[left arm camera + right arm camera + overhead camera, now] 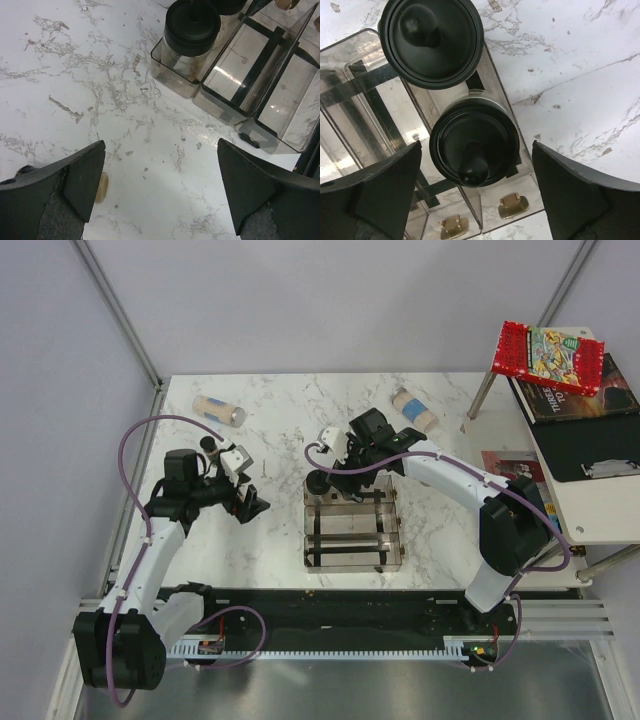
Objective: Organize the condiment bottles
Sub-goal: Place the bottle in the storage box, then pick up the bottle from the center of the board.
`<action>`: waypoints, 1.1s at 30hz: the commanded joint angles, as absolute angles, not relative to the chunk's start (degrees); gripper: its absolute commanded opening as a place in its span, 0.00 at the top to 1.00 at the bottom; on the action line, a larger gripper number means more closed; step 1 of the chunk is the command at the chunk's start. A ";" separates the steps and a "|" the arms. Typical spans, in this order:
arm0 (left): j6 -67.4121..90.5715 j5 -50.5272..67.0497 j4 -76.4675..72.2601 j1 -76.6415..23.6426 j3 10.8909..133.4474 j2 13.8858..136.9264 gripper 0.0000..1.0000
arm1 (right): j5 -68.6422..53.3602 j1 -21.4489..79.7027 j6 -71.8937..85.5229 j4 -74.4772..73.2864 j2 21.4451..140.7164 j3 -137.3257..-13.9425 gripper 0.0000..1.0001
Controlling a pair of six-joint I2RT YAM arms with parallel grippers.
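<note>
Now | left jaws spread over table (125, 100) | right jaws spread above black-lidded jar (474, 147) in rack (352, 540)

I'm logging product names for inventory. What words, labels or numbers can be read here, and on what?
Nothing reads clearly.
Dark book: pale letters, upside down, too blurred.
Red book: print too small.
Left bottle and right bottle: blue labels, too small.
Jar lids: no text.
</note>
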State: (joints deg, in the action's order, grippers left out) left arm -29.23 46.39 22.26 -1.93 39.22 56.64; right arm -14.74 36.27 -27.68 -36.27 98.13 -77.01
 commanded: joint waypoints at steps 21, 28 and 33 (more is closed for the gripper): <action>-17.58 15.11 10.55 8.70 41.75 59.07 0.00 | -8.17 34.02 -35.86 -34.11 66.54 -65.76 0.02; -17.84 12.95 7.82 9.05 41.48 55.46 0.00 | -9.93 33.31 -35.25 -33.23 68.46 -64.16 0.02; -17.84 4.92 10.45 10.19 44.29 58.97 0.00 | -10.02 33.22 -34.89 -32.70 70.57 -63.02 0.02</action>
